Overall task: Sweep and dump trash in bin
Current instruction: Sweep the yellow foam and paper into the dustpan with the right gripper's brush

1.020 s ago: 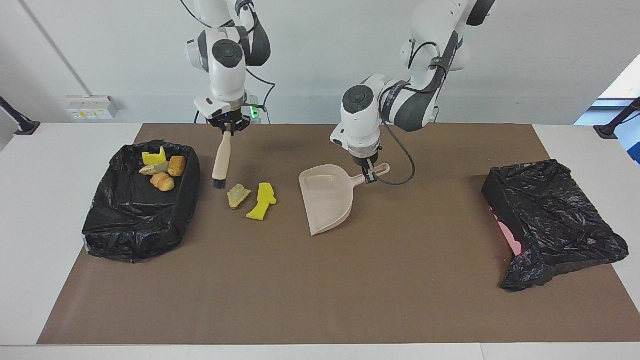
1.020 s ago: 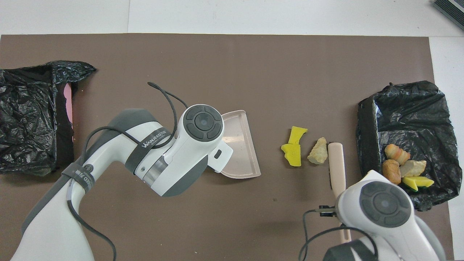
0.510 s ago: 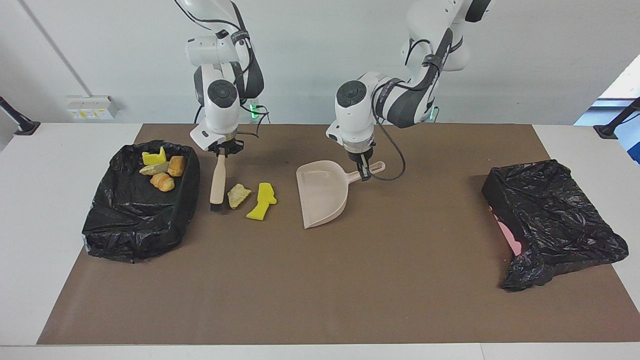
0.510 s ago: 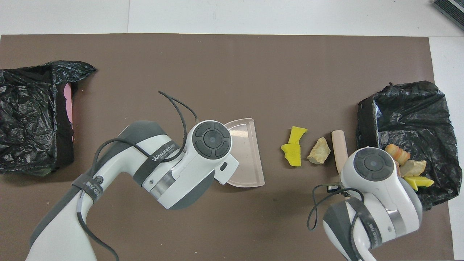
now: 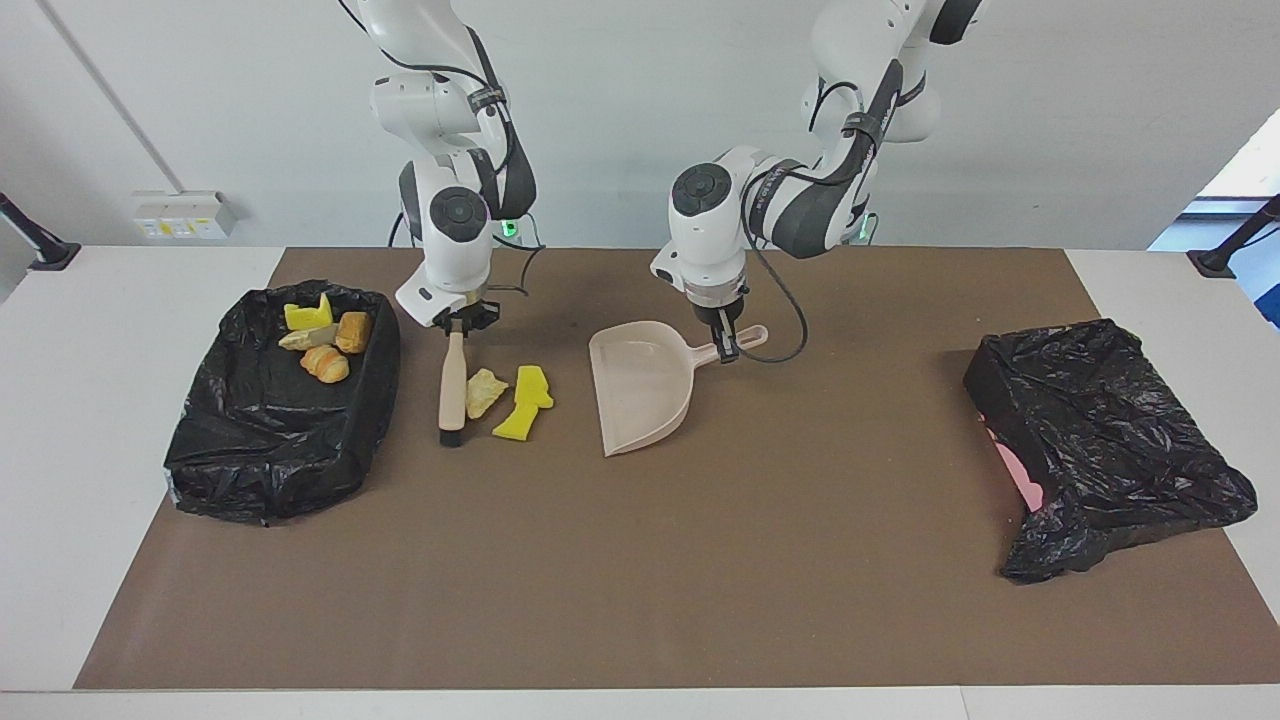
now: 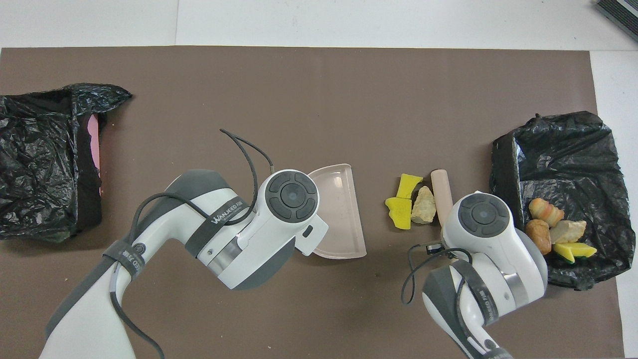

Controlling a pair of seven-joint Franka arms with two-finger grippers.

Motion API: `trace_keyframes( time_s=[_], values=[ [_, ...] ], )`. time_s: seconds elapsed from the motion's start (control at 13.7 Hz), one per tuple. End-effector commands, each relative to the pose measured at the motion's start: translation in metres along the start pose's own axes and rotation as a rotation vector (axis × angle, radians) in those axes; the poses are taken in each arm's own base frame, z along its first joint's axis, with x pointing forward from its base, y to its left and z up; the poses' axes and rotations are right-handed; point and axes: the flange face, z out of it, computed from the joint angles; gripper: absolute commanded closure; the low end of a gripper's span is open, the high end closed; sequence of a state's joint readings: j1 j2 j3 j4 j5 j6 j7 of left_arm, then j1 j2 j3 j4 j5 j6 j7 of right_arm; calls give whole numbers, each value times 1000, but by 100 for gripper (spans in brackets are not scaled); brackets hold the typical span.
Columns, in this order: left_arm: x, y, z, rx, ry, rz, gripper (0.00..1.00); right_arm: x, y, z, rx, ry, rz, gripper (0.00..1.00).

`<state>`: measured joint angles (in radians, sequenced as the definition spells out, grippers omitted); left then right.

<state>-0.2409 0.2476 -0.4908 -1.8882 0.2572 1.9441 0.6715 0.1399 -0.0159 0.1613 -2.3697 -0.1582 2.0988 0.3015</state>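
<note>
Right gripper [image 5: 458, 322] pinches the brush [image 5: 452, 388] against the beige scrap [image 5: 484, 391] & yellow sponge [image 5: 524, 403], left gripper [image 5: 727, 343] clamps the dustpan [image 5: 642, 395] handle w/ pan mouth facing them, prob. to catch the push.

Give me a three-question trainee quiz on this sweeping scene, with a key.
1. True or false: the dustpan already holds scraps.
2. Which tool does the right gripper hold?
A. dustpan
B. brush
C. nothing
3. Fill in: the beige chunk and the yellow sponge piece lie on the mat between the brush and the ____.

Key:
1. False. The dustpan is empty; the left gripper holds its handle.
2. B
3. dustpan
</note>
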Motion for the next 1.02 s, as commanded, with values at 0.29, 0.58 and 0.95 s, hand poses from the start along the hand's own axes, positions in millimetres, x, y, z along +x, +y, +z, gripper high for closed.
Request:
trace_keyframes(
  time_s=[0.29, 0.58, 0.95],
  values=[
    [-2, 10, 7, 14, 0, 25, 100, 22, -88, -19, 340, -13, -60, 100],
    [-2, 11, 6, 13, -2, 25, 100, 11, -108, -28, 556, -46, -85, 100],
    [-4, 13, 9, 3, -15, 30, 100, -1, -96, -57, 561, -37, -126, 100]
  ],
)
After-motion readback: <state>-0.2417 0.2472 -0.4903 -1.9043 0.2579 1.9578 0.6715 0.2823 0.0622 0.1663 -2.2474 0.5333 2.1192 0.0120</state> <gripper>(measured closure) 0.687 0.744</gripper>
